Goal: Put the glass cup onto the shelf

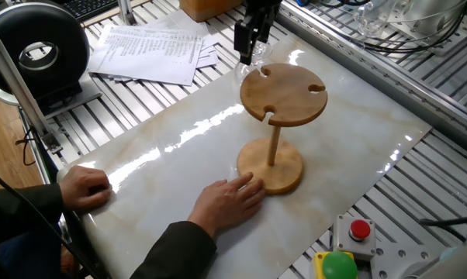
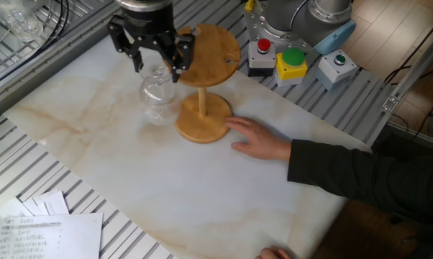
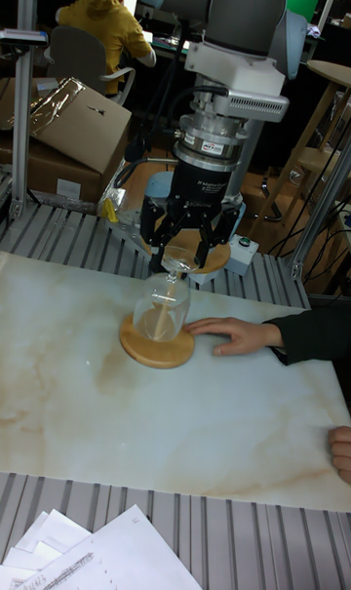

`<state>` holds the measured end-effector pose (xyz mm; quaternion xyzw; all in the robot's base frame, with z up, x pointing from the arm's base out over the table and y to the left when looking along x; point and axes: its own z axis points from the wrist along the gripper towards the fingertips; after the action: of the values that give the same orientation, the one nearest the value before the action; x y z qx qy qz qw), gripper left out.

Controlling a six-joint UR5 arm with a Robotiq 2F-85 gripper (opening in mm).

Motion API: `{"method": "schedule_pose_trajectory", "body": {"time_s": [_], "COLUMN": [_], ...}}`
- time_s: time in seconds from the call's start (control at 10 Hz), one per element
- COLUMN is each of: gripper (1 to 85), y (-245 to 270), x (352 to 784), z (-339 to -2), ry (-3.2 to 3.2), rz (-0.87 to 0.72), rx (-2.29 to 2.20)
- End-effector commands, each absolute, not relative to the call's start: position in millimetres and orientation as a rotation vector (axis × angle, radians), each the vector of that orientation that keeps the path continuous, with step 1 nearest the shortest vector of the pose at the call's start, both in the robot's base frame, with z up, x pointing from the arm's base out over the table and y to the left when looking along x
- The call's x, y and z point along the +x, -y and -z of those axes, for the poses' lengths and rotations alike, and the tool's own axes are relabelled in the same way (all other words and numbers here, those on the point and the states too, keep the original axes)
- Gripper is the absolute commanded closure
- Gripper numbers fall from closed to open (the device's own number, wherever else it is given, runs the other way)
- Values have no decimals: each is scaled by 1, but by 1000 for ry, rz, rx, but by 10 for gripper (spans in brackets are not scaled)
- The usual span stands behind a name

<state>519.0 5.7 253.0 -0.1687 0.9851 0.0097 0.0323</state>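
In the upper left of the other fixed view, the gripper [image 2: 155, 56] held the glass cup [image 2: 156, 93] upside down by its foot, fingers closed around it. The cup hung just beside the shelf [image 2: 204, 54]. I thought the stem should slide gently into a slot. A person's hand [image 2: 258, 139] steadied the base.

The arm pointed straight down, its gripper [image 2: 153, 59] raised off the worktop, jaws closed on the glass cup [image 2: 156, 97].
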Motion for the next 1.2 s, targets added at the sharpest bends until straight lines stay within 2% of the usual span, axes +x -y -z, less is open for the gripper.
{"method": "schedule_pose_trajectory", "body": {"time_s": [0.0, 1.1], "gripper": [847, 847], "y": [-13, -12], "x": [509, 491], "z": [-254, -246], "ry": [-3034, -3041], "rz": [-65, -50], "rx": [-490, -439]}}
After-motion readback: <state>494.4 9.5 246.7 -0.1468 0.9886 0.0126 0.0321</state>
